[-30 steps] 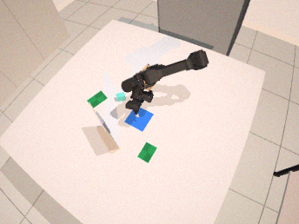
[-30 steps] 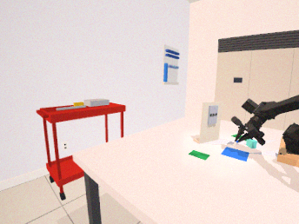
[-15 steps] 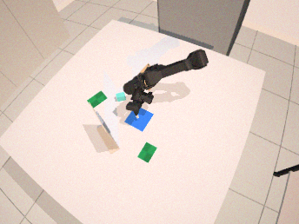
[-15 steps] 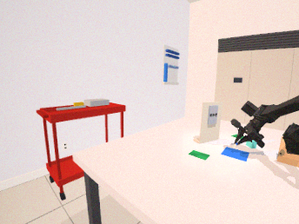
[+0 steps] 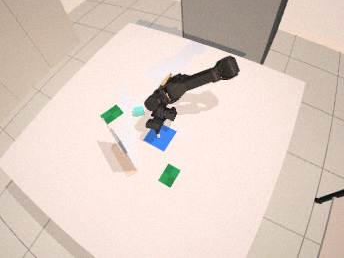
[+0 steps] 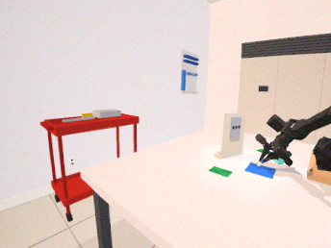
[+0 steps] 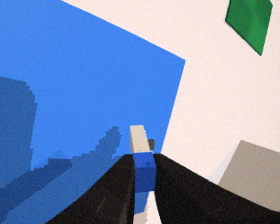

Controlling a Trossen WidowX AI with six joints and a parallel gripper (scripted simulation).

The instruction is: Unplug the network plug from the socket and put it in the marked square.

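The plug is small and beige, with a blue part between the fingertips in the wrist view. My gripper is shut on it and points down over the marked square. The marked square is a flat blue patch. In the wrist view the plug is over the square near its right edge, and the finger shadow falls apart from it to the left, so the plug seems a little above the table. The upright panel stands beside the square, apart from the plug.
A green patch lies on the near side of the square. Another green patch lies by the panel's far end. A small teal block sits between the panel and the arm.
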